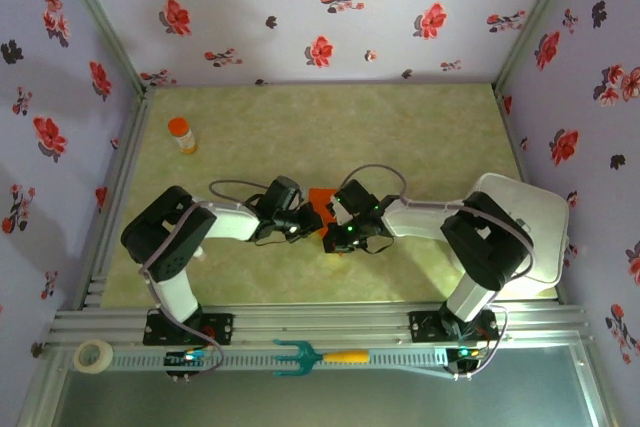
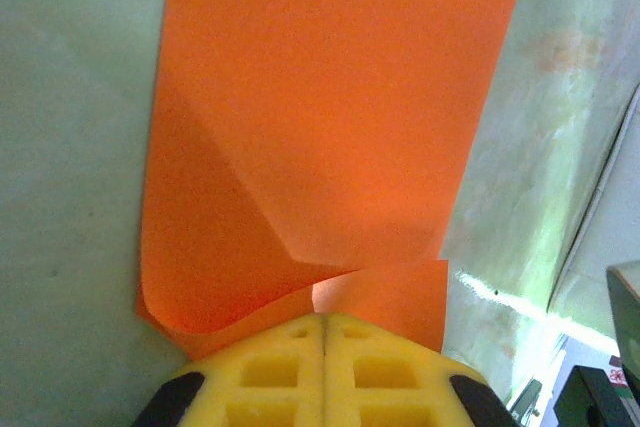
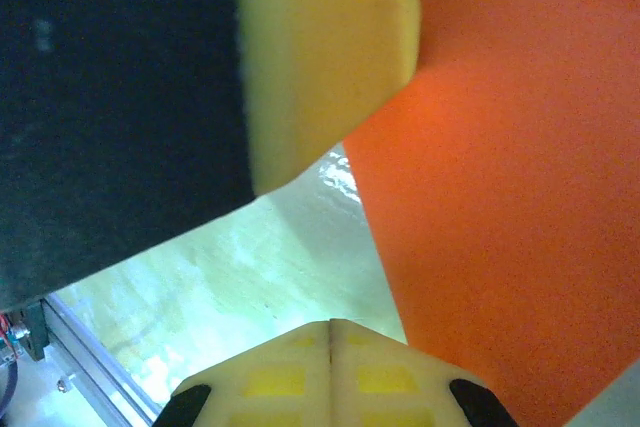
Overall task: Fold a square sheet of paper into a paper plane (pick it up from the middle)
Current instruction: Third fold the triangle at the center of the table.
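Orange-red square sheet of paper (image 2: 330, 97) sits right at the left gripper (image 2: 325, 325). The yellow pads are closed flat together and the sheet's near edge curls up into their seam, so I judge it pinched there. Beyond the pads, 1 flap lies folded over the lower layer, its slanted edge running from 10 o'clock down toward 6 o'clock. The rest lies flat on the pale green table (image 2: 60, 147). In the right wrist view, the right gripper (image 3: 330, 332) also has its pads pressed together, with no paper visible in the seam and the sheet just beside them at 2 o'clock. A yellow pad (image 3: 320, 57) of the left gripper hangs close at 12 o'clock. Overhead, the near rail carries a tape roll (image 1: 93, 354) at 7 o'clock and a teal fork tool (image 1: 305, 355) at 6 o'clock of the sheet. The 2 wrists meet over the sheet at table centre, covering most of it. White board (image 1: 535, 217) at 3 o'clock; orange-capped bottle (image 1: 181, 134) well apart at 10 o'clock. Step in hand, as I read it: an early fold, 1 edge lifted to go over, no dart shape yet. The next move calls for carrying the pinched edge across to line up with the layer beneath, with the right pads pinning the sheet against sliding, then pressing the crease flat. Thin paper; a skewed pull would likely set a crooked crease.
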